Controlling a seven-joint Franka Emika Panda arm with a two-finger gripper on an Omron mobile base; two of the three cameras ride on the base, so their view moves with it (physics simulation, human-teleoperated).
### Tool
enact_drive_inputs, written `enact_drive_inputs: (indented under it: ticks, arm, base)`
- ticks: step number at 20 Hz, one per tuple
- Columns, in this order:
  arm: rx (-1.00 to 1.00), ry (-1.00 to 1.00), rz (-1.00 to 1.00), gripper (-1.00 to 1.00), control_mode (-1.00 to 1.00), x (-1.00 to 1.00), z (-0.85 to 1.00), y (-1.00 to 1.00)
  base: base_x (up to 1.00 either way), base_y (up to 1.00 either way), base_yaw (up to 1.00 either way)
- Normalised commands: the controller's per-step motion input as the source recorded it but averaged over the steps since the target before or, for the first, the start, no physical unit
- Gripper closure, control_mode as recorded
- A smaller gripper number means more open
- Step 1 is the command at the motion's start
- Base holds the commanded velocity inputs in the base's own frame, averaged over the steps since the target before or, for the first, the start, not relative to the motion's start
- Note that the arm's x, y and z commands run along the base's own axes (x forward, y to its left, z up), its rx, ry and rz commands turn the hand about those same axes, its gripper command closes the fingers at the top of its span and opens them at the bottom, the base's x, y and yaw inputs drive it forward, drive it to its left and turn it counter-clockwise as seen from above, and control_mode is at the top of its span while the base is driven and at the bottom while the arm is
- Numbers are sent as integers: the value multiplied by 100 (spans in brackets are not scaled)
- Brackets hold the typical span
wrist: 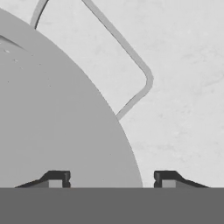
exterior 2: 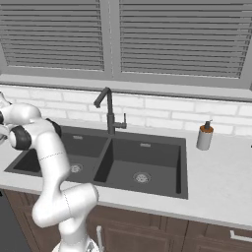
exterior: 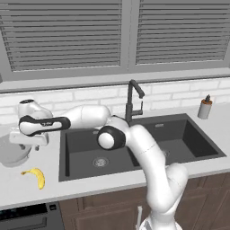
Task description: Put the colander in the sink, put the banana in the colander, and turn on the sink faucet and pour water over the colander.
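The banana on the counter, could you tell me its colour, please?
Yellow with dark tips; the banana shows best in the left base view.

Left base view looks forward and down from behind-left of the arm, onto the sink (exterior: 179,134) and the worktop's (exterior: 18,188) left end. Right base view, behind-right, shares the sink (exterior 2: 147,157) and faucet (exterior 2: 109,110). Hand view sits very close above the colander's (wrist: 52,113) rim, facing down at the worktop (wrist: 188,109).
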Motion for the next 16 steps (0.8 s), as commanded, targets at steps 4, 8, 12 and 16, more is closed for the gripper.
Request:
enact_drive_inputs:
  ticks: [4,8,12,16]
  arm:
    - [0,0,0,100,-100,0,0,1]
    - [0,0,0,100,-100,0,0,0]
    - [0,0,-3,100,-100,-2,0,-3]
    - [0,0,-11,100,-100,-2,0,-35]
  base:
    - [0,0,0]
    - [0,0,0]
    - [0,0,0]
    - [0,0,0]
